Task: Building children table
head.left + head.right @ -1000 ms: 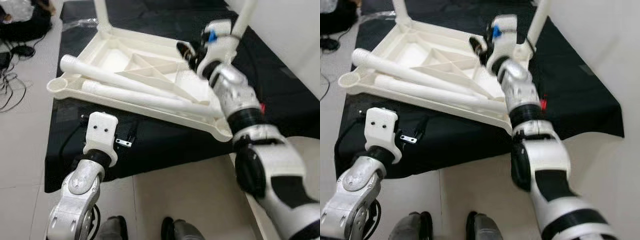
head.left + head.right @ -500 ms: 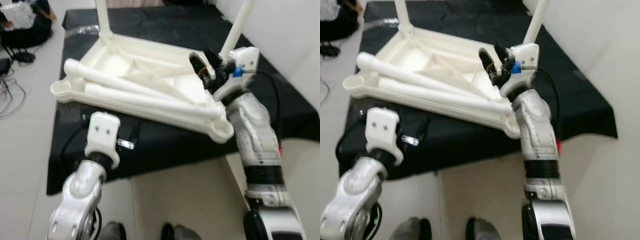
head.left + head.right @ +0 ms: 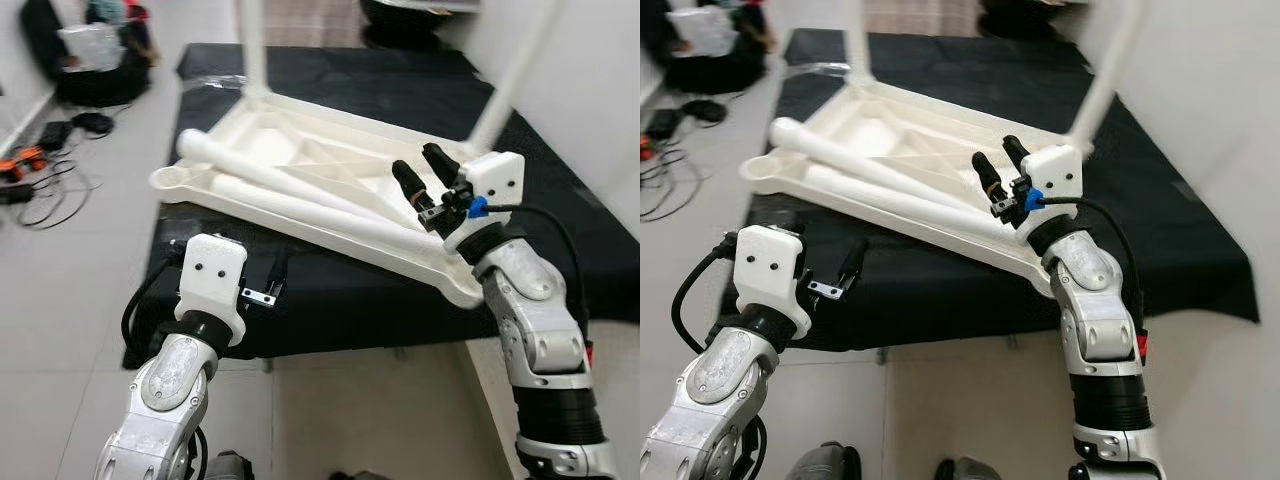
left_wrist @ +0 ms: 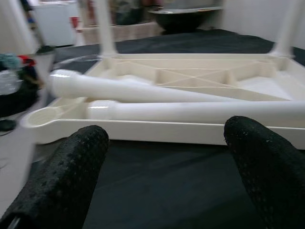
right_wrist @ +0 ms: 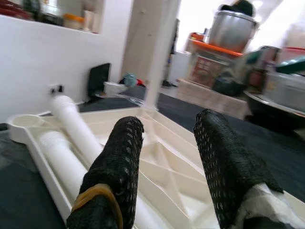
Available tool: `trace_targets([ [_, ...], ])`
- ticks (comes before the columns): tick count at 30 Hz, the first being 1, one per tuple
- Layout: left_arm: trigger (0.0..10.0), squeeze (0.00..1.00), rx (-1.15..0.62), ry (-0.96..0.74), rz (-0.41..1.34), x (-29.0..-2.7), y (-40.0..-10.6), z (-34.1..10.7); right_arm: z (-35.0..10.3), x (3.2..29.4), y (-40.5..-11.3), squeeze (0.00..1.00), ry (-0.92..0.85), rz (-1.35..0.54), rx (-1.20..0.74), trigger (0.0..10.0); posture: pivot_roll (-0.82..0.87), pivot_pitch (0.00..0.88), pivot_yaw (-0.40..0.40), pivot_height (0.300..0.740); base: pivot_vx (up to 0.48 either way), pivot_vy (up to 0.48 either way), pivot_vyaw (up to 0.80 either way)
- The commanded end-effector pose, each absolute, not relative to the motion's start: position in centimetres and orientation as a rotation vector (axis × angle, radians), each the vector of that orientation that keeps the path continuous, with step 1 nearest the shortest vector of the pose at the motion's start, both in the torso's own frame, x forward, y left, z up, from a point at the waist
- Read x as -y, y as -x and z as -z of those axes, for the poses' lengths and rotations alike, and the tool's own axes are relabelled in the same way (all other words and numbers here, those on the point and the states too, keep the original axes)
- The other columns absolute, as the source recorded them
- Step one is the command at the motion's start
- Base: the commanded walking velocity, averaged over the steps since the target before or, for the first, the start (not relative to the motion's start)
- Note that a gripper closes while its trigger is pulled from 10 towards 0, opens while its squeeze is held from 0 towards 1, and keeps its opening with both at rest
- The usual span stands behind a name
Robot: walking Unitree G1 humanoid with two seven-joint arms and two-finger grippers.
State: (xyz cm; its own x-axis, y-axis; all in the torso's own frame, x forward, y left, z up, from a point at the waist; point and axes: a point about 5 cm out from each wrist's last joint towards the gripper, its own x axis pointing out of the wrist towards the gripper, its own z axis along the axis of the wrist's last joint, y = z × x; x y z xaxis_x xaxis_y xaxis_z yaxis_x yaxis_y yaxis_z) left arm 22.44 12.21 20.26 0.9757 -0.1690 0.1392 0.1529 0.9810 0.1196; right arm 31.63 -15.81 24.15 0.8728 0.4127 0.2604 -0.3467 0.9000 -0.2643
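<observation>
upturned cream plastic table top (image 3: 300,165) with two loose cream legs (image 3: 300,205) on black-covered bench (image 3: 330,295) | right gripper (image 3: 425,172) open, over near rim | left gripper (image 4: 167,157) open, just short of it

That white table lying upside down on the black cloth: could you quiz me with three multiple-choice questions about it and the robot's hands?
1. Where do the loose legs lie?
A. inside the upturned tabletop
B. on the floor
C. in a gripper

2. How many legs already stand fixed at corners?
A. none
B. two
C. four

3. What state is the right gripper in?
A. shut on a leg
B. open, holding nothing
C. shut on a cable

Answers:
1 A: both tubes rest within the tabletop's rim.
2 B: two stand at the far corners.
3 B: its fingers are spread apart above the tabletop's near edge.
</observation>
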Motion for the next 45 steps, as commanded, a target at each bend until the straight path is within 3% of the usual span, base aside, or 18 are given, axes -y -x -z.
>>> trace_targets([
  [1, 10.0, 0.0, 0.153, -0.1, 0.161, -12.0, -22.3, -20.4, -23.9, 16.2, -31.8, 0.0, 0.251, -0.388, 0.268, 10.0, 0.03, 0.058, -0.104, 0.74, 0.0, 0.0, 0.0],
  [6, 10.0, 0.0, 0.147, -0.104, 0.154, -12.2, -22.1, -20.4, -23.6, 17.2, -33.4, 0.0, 0.329, -0.389, 0.12, 10.0, 0.03, 0.06, -0.114, 0.74, 0.0, 0.0, 0.0],
  [10, 10.0, 0.0, 0.128, -0.1, 0.161, -12.2, -21.8, -20.0, -23.1, 18.2, -33.5, 0.0, 0.448, -0.504, 0.023, 10.0, 0.04, 0.063, -0.119, 0.74, 0.0, 0.0, 0.0],
  [17, 10.0, 0.0, 0.095, -0.097, 0.201, -11.9, -21.6, -19.6, -22.7, 19.5, -33.5, 0.0, 0.512, -0.548, -0.12, 10.0, 0.03, 0.066, -0.123, 0.74, 0.0, 0.0, 0.0],
  [23, 10.0, 0.0, 0.087, -0.103, 0.203, -11.7, -21.5, -19.4, -21.8, 20.5, -33.2, 0.0, 0.62, -0.656, -0.392, 10.0, 0.03, 0.068, -0.129, 0.74, 0.0, 0.0, 0.0],
  [43, 10.0, 0.0, 0.074, -0.096, 0.178, -11.5, -21.0, -19.4, -21.5, 19.9, -35.8, 0.0, 0.645, -0.684, -0.569, 10.0, 0.03, 0.124, -0.155, 0.74, 0.0, 0.0, 0.0],
  [44, 10.0, 0.0, 0.073, -0.096, 0.175, -11.5, -21.0, -19.4, -21.5, 19.8, -35.9, 0.12, 0.644, -0.687, -0.571, 10.0, 0.03, 0.13, -0.159, 0.74, 0.0, 0.0, 0.0],
  [45, 10.0, 0.0, 0.071, -0.095, 0.171, -11.6, -20.9, -19.4, -21.5, 19.9, -36.1, 0.7, 0.648, -0.682, -0.569, 10.0, 0.03, 0.13, -0.159, 0.74, 0.0, 0.0, 0.0],
])
